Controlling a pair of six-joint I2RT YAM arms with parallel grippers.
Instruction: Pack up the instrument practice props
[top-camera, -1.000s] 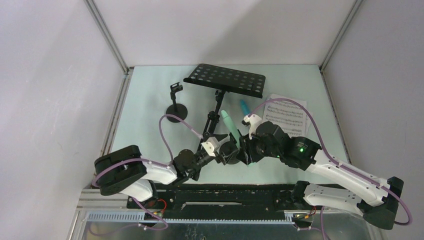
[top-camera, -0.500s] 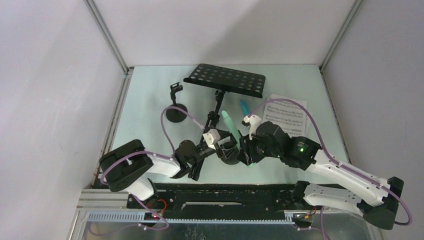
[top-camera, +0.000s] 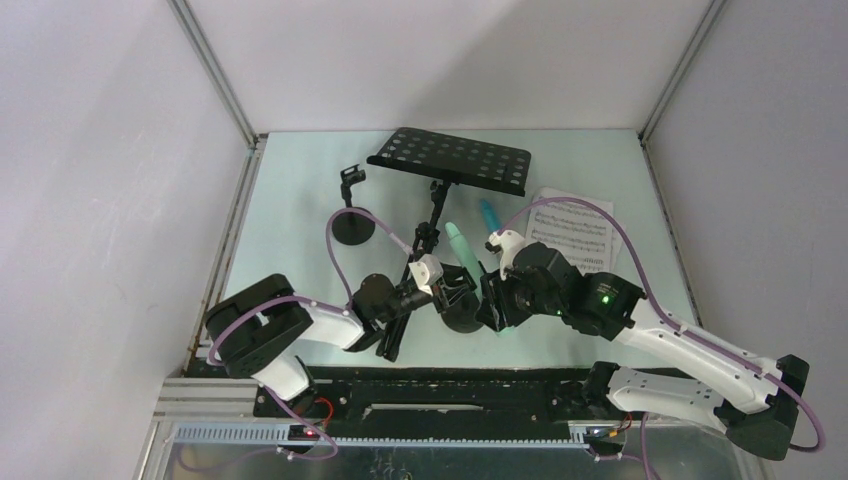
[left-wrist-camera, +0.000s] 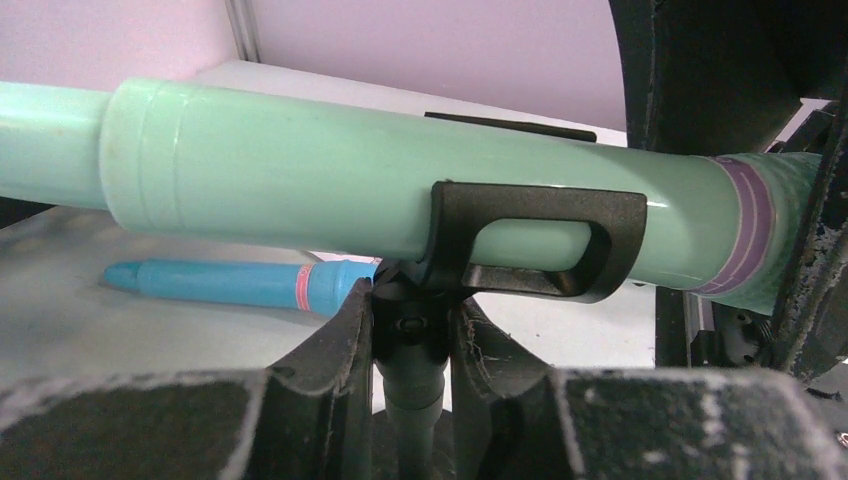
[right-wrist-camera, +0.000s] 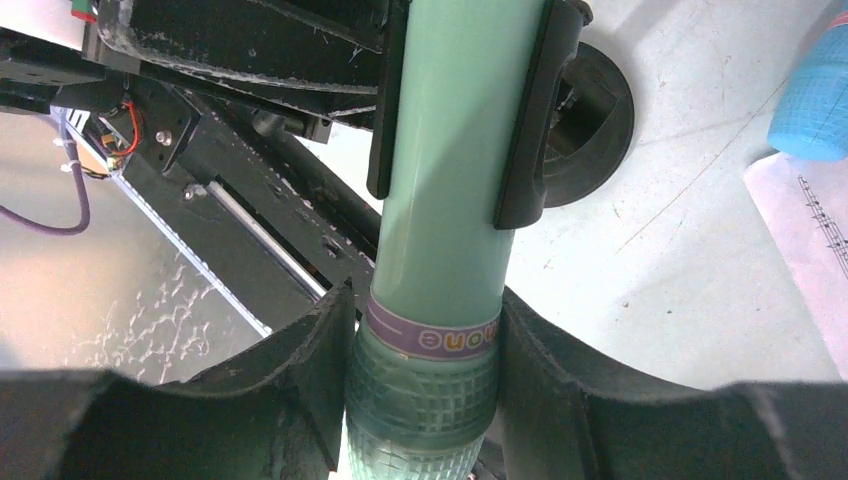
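The black music rack (top-camera: 450, 160) stands at the upper middle, with the white pages (top-camera: 572, 232) down to its right. In the middle, the right gripper (right-wrist-camera: 425, 345) squeezes the mint-green microphone (right-wrist-camera: 450, 150), which sits in the mic holder (left-wrist-camera: 520, 240). The left gripper (left-wrist-camera: 410, 345) pinches that holder's stem.

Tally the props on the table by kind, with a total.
Rack: 1
Mics: 2, mint mic and blue mic
Holders: 2, a free holder and a holder clipped on the mint mic
Sheet-music pile: 1
Total: 6
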